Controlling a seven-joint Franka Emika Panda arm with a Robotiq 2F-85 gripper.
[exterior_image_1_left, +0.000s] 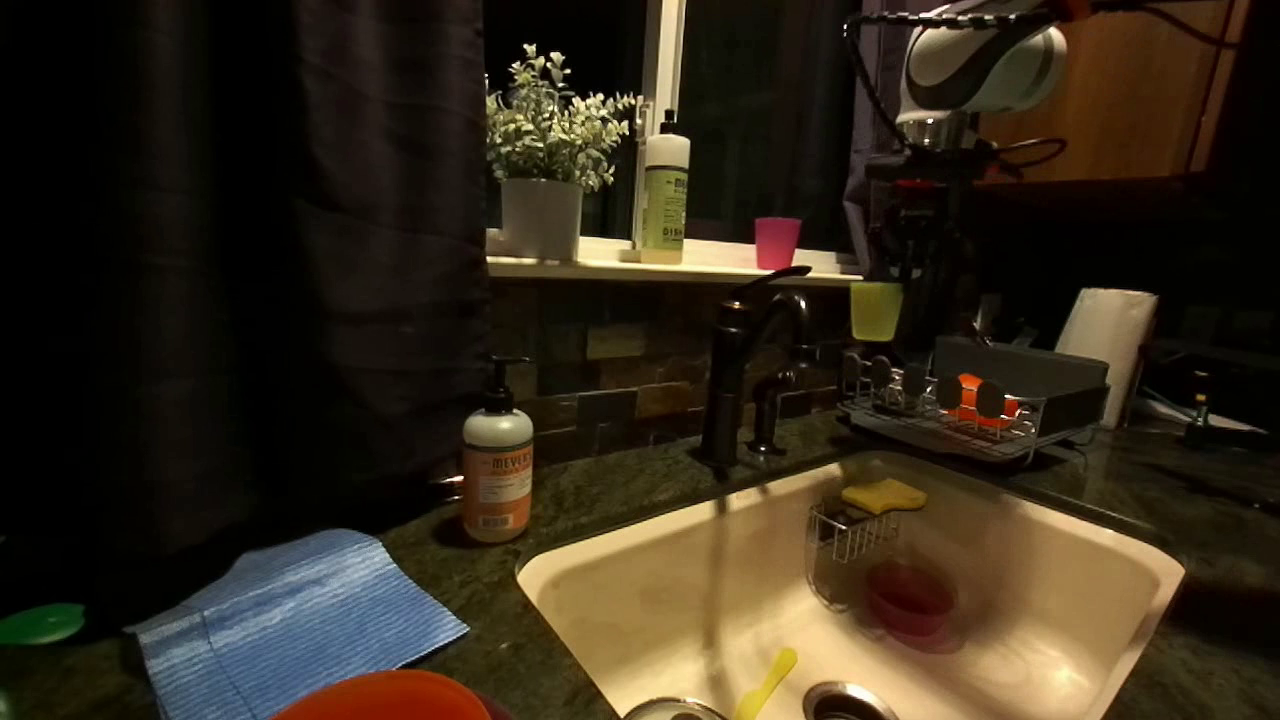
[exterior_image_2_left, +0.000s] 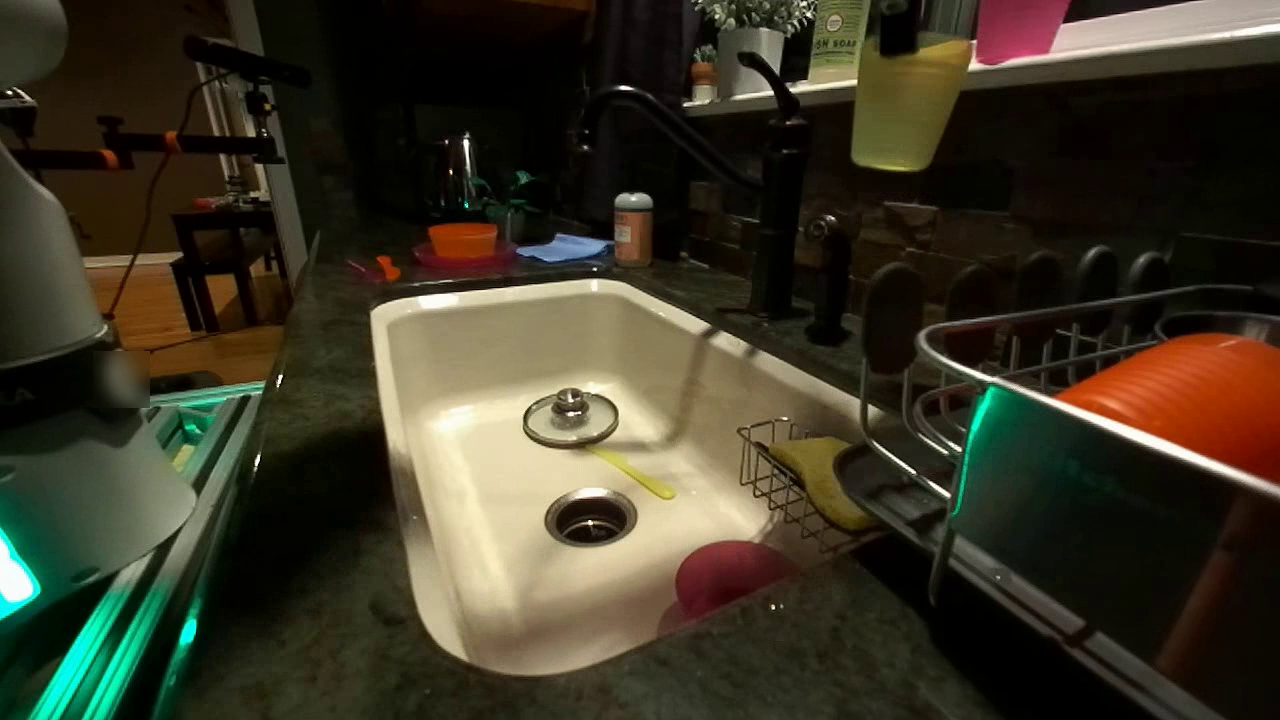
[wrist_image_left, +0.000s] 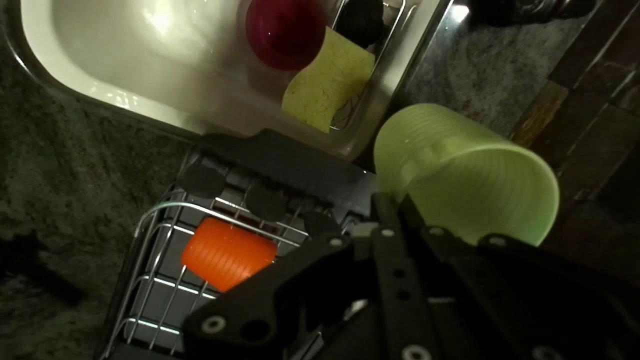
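Yellow-green and finely ribbed, a cup hung mouth up in the air, its wall pinched between the fingers of the tool. It was near the dish rack, where an orange cup lay on its side. On the tabletop, an orange-labelled pump bottle bore MEYER'S in capitals, the smaller print around that word too fine to make out. On the windowsill, a green-labelled bottle read DISH low on its front; in an exterior view its label showed SOAP at the end of a line. Farther along sat a pink cup, and on the bottle's other side a leafy plant in a pale pot. Inside the white sink were a yellow sponge, a dark pink vessel, a glass lid and a yellow utensil near the drain.
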